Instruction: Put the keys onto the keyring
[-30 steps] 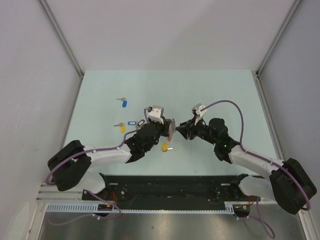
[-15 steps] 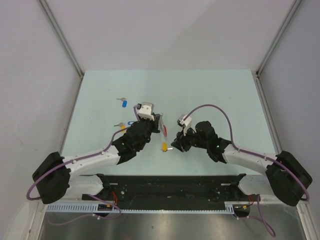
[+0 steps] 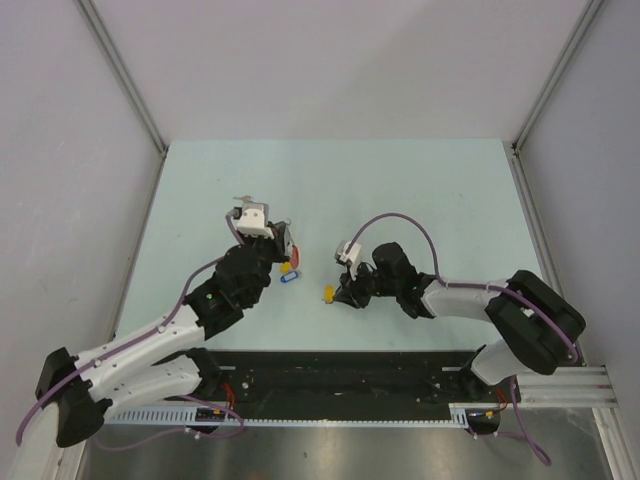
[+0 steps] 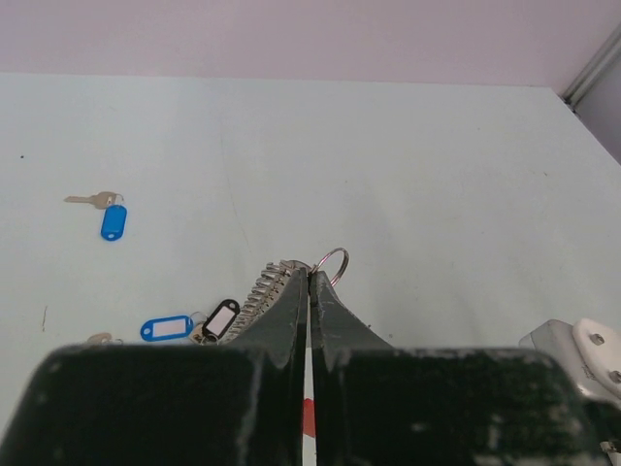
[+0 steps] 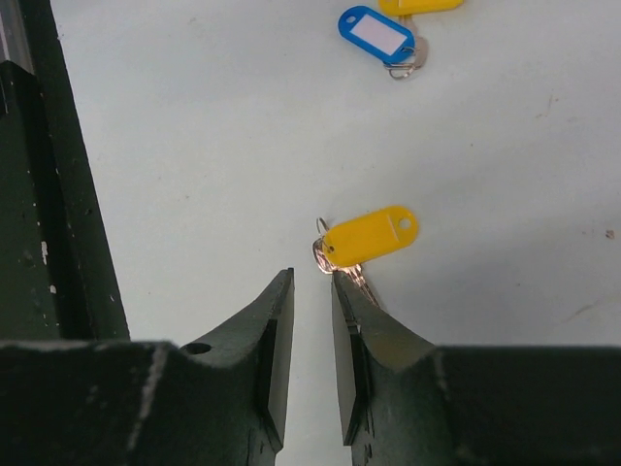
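My left gripper [image 3: 281, 246] is shut on the keyring [image 4: 333, 264]. Its metal ring and grey chain-like loop [image 4: 260, 291] stick out past the tips [image 4: 310, 273], and a bit of red shows between the jaws. Keys lie on the table: a blue-tagged one [image 4: 114, 221] far left, and a blue tag [image 4: 167, 327] and a dark-rimmed tag [image 4: 220, 318] just left of my fingers. My right gripper [image 5: 312, 282] is low over the table, narrowly open with nothing between the jaws. A yellow-tagged key [image 5: 369, 236] lies at its right fingertip, blade partly under that finger.
The pale green table [image 3: 450, 200] is walled left, right and back. A black rail [image 3: 340, 370] runs along the near edge. Another blue tag [image 5: 376, 33] and a yellow tag [image 5: 417, 5] lie beyond the right gripper.
My left gripper swung left with the keyring. My right gripper moved left and down to the yellow-tagged key, and its jaws narrowed.
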{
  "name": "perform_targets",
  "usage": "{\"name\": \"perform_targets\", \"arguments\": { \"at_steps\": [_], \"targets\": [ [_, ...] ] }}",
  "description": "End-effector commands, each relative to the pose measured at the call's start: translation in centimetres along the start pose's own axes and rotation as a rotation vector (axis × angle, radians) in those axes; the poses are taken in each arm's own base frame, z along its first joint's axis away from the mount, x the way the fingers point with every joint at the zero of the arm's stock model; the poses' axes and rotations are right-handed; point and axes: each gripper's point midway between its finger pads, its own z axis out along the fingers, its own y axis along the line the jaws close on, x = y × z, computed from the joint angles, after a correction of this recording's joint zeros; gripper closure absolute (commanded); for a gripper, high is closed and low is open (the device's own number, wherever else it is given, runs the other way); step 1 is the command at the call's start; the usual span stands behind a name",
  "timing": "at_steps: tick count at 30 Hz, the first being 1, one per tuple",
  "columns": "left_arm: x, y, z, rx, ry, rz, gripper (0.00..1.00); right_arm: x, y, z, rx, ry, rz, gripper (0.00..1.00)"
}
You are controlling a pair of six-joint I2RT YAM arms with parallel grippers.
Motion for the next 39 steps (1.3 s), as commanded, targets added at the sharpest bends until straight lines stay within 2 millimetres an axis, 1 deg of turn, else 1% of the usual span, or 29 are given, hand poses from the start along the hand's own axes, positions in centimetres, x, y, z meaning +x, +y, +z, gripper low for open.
{"name": "perform_targets", "arguments": {
  "at_steps": [1,3,4,5,7,9,10,11,12,14,15,18,21,26,30,33,34,37,39],
  "targets": [
    [0.0,1.3,-0.7,-0.035,-0.003,-0.007,1.00,-2.8,0.2,1.6,-0.049,-0.081,-0.100,0.73],
    [0.0,1.5,-1.0,-0.036,-0.004,-0.010,1.00,-2.6,0.3,2.1,-0.055,-0.068,-0.111,0.74],
    [0.0,1.6,-1.0,-0.037,-0.005,-0.010,1.00,-2.8,0.3,2.3,-0.056,-0.068,-0.119,0.74],
    [0.4,1.7,-1.1,-0.042,0.000,-0.005,0.99,-2.4,0.1,2.6,-0.051,-0.056,-0.118,0.74],
    [0.5,1.9,-1.2,-0.044,0.003,-0.005,1.00,-2.5,0.0,3.0,-0.050,-0.049,-0.134,0.74],
    [0.6,1.9,-1.2,-0.041,0.005,-0.004,1.00,-2.0,-0.3,3.3,-0.048,-0.029,-0.139,0.75],
    [0.7,1.9,-1.3,-0.042,0.006,-0.005,1.00,-2.2,-0.3,3.4,-0.049,-0.029,-0.148,0.75],
    [0.8,1.9,-1.3,-0.041,0.008,-0.003,1.00,-2.0,-0.5,3.5,-0.049,-0.018,-0.149,0.75],
    [0.7,1.9,-1.3,-0.040,0.007,-0.004,1.00,-1.3,-0.4,3.7,-0.055,0.009,-0.152,0.75],
    [1.0,2.0,-1.3,-0.041,0.011,-0.001,1.00,-1.0,-0.4,4.0,-0.057,0.029,-0.160,0.75],
    [0.9,2.0,-1.4,-0.039,0.009,-0.003,1.00,-0.3,-0.4,4.1,-0.061,0.054,-0.157,0.75],
    [0.9,2.0,-1.3,-0.041,0.009,-0.002,1.00,0.3,0.0,4.4,-0.073,0.081,-0.173,0.75],
    [1.0,2.0,-1.3,-0.041,0.010,-0.001,1.00,1.1,-0.2,4.7,-0.071,0.111,-0.179,0.76],
    [1.1,2.0,-1.3,-0.039,0.009,0.000,0.99,1.6,-0.4,4.7,-0.064,0.129,-0.180,0.79],
    [1.3,1.9,-1.2,-0.037,0.015,0.004,0.99,1.8,-0.7,4.8,-0.055,0.136,-0.181,0.83],
    [1.4,1.9,-1.2,-0.033,0.016,0.005,1.00,1.9,-0.7,4.8,-0.049,0.142,-0.184,0.88],
    [1.5,1.9,-1.2,-0.032,0.017,0.006,1.00,2.1,-0.8,4.7,-0.045,0.146,-0.181,0.92],
    [1.4,1.8,-1.2,-0.026,0.014,0.007,1.00,2.0,-0.8,4.6,-0.043,0.150,-0.180,1.00],
    [1.4,1.8,-1.3,-0.023,0.014,0.011,0.99,1.6,-0.6,4.3,-0.044,0.141,-0.178,1.00]
  ]
}}
